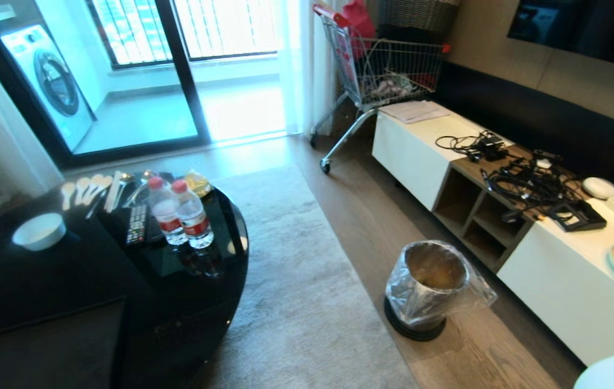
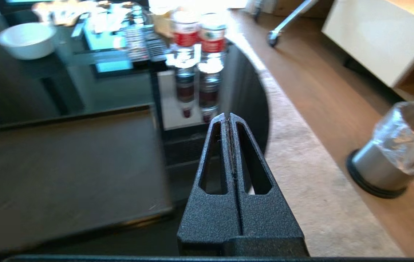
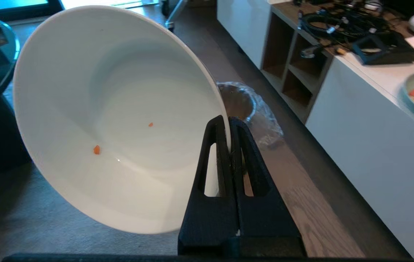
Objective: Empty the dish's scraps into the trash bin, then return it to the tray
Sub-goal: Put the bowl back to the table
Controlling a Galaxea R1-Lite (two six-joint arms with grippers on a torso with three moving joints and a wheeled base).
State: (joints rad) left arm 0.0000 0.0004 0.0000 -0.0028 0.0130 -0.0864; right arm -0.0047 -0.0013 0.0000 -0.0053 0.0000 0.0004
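Scraps look mostly dumped (two orange specks cling inside): right gripper (image 3: 229, 142) pinches the deep white glossy dish (image 3: 119, 116) by its rim; flat black tray (image 2: 64, 171) awaits, left gripper (image 2: 227, 118) closed empty.

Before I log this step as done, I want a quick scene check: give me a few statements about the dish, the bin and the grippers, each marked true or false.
1. The right gripper is clamped on the dish rim. True.
2. The dish is full of scraps. False: only two tiny orange bits cling inside.
3. The trash bin stands on the black table. False: it stands on the wood floor beside the rug.
4. The left gripper holds nothing. True.
5. The tray carries the dish. False: its visible surface is bare.
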